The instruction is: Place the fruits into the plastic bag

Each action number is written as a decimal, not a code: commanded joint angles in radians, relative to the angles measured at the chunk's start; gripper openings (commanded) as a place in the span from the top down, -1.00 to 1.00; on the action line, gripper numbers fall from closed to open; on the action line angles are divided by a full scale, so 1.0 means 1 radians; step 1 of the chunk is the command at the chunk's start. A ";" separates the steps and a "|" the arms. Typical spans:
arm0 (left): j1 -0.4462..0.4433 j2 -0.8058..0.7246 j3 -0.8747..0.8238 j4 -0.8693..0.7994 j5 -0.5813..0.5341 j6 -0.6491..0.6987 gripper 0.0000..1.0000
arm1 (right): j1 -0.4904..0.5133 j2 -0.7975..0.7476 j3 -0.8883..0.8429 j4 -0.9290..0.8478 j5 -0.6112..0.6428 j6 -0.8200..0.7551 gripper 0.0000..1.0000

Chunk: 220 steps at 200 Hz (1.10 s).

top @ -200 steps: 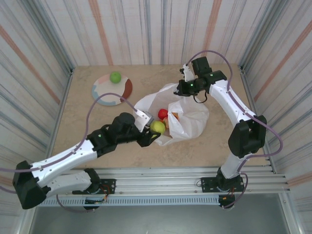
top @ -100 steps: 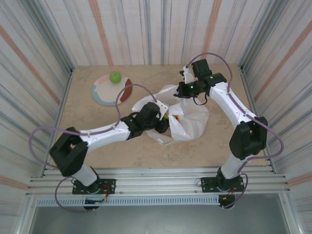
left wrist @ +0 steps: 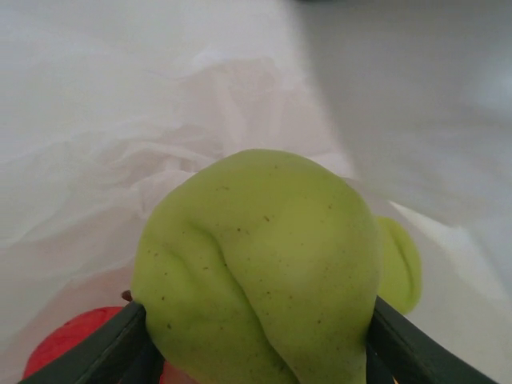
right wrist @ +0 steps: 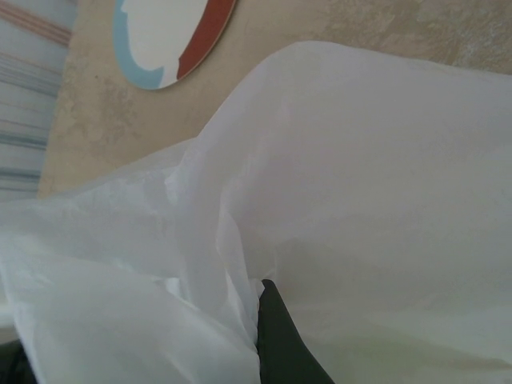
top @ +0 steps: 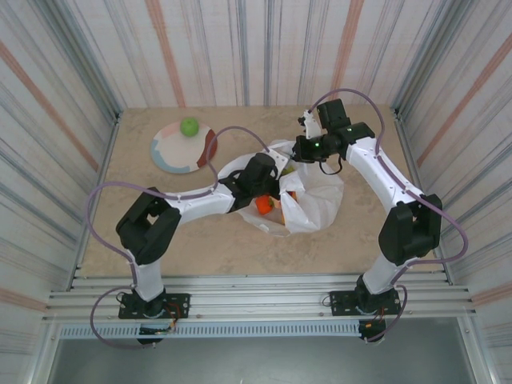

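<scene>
My left gripper (left wrist: 256,340) is shut on a yellow-green fruit (left wrist: 256,264) and is inside the white plastic bag (left wrist: 120,120). Deeper in the bag lie a second yellow-green fruit (left wrist: 402,264) and a red fruit (left wrist: 68,348). In the top view the left gripper (top: 276,174) reaches into the bag's mouth, and an orange fruit (top: 262,206) shows through the bag (top: 316,196). My right gripper (top: 301,150) is shut on the bag's far rim, holding it up. Its dark finger (right wrist: 282,340) pinches the film (right wrist: 360,176). A green fruit (top: 190,126) sits on the plate (top: 170,156).
The round multicoloured plate (right wrist: 172,36) lies at the back left of the table, apart from the bag. Striped walls close in the table on three sides. A metal rail runs along the near edge, where the arm bases are bolted.
The left arm has swung from the bag's near side down and into its mouth, carrying the yellow-green fruit. The right gripper has stayed on the bag's rim.
</scene>
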 commanded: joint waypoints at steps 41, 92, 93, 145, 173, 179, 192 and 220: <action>0.042 -0.010 0.006 0.075 0.091 0.005 -0.37 | -0.006 -0.007 -0.019 0.012 -0.002 0.020 1.00; 0.046 -0.049 -0.002 0.049 0.120 0.024 -0.55 | -0.009 -0.007 -0.022 0.014 0.000 0.024 1.00; 0.046 -0.051 -0.002 0.048 0.121 0.024 -0.55 | -0.010 -0.007 -0.022 0.014 0.000 0.024 1.00; 0.046 -0.176 -0.093 0.025 0.209 -0.016 -0.55 | -0.017 -0.014 -0.024 0.019 -0.001 0.027 1.00; 0.046 -0.296 -0.186 -0.006 0.270 -0.057 -0.55 | -0.026 -0.010 -0.027 0.027 -0.020 0.031 1.00; 0.046 -0.325 -0.207 -0.017 0.284 -0.066 -0.54 | -0.029 -0.009 -0.027 0.028 -0.023 0.033 1.00; 0.046 -0.384 -0.263 -0.050 0.312 -0.083 -0.53 | -0.033 -0.008 -0.030 0.033 -0.029 0.034 1.00; 0.037 -0.524 -0.379 -0.099 0.364 -0.085 -0.52 | -0.036 0.001 -0.035 0.052 -0.036 0.043 1.00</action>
